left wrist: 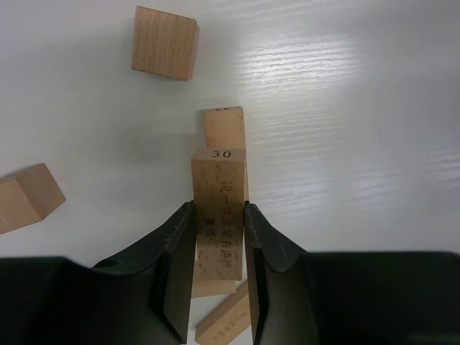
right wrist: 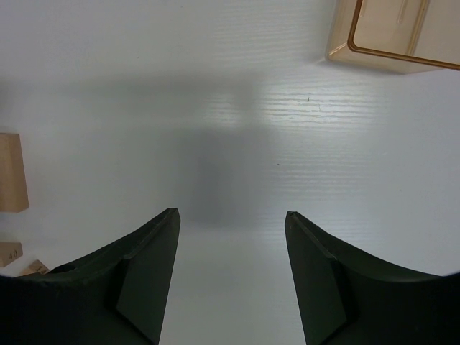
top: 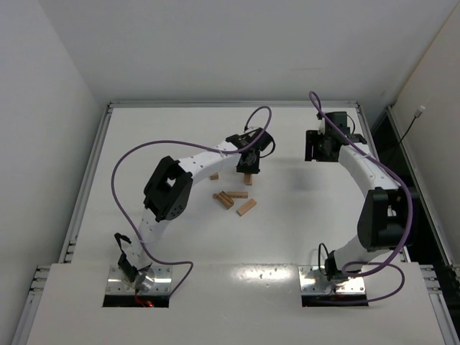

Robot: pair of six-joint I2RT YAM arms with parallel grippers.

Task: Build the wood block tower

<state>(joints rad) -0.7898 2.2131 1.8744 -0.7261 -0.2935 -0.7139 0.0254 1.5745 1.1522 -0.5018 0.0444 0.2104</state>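
My left gripper (left wrist: pixel 219 215) is shut on a light-tan wooden bar (left wrist: pixel 218 194) marked "30", held lengthwise between the fingers. Right under and beyond it lies another bar (left wrist: pixel 224 126); I cannot tell if they touch. In the top view this gripper (top: pixel 249 171) is at the middle of the table with the bar (top: pixel 248 179) under it. Loose blocks lie just in front: a small cube (top: pixel 214 175), a pair of bars (top: pixel 224 199) and two single bars (top: pixel 246 208). No stack shows. My right gripper (right wrist: pixel 230 215) is open and empty over bare table, far right at the back (top: pixel 320 147).
In the left wrist view, a cube (left wrist: pixel 164 43) lies ahead to the left, another (left wrist: pixel 27 198) at the left edge, and bars (left wrist: pixel 224 320) lie under the fingers. A tan tray corner (right wrist: pixel 338 43) shows top right in the right wrist view, and a block (right wrist: pixel 11 172) at its left edge.
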